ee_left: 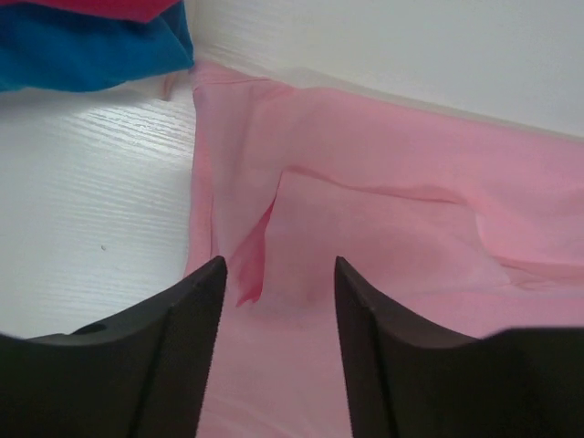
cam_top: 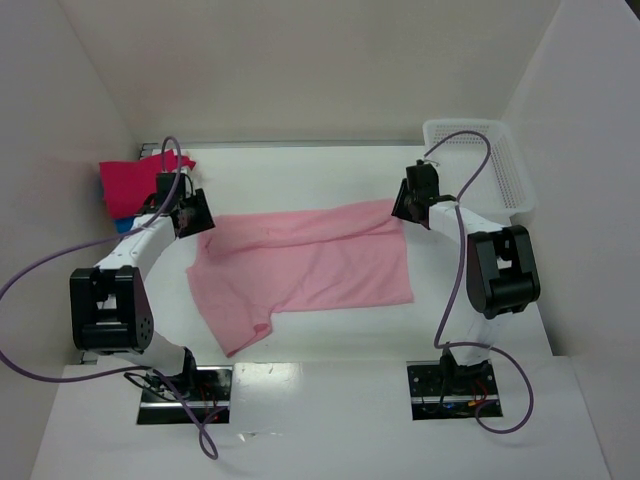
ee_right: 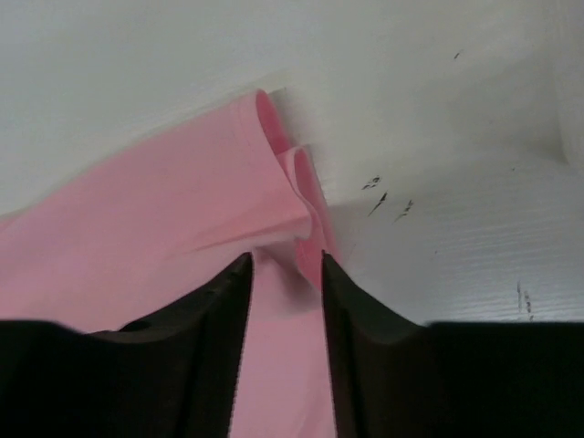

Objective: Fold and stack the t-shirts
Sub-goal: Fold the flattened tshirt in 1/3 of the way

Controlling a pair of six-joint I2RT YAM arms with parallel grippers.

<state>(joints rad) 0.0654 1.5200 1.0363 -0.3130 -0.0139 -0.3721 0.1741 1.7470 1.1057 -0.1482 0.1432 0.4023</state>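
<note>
The light pink t-shirt (cam_top: 310,265) lies spread on the white table, its far edge folded over into a long band and one sleeve pointing toward the near left. My left gripper (cam_top: 195,215) is at the shirt's far left corner, open, with cloth (ee_left: 411,182) below and between its fingers (ee_left: 278,265). My right gripper (cam_top: 408,205) is at the far right corner, jaws partly open (ee_right: 286,257), astride the bunched edge of the shirt (ee_right: 137,237). A folded magenta shirt (cam_top: 135,180) lies on a folded blue one (ee_left: 91,55) at the far left.
A white mesh basket (cam_top: 490,160) stands at the far right, close behind my right arm. White walls enclose the table on the left, back and right. The folded stack sits just left of my left gripper.
</note>
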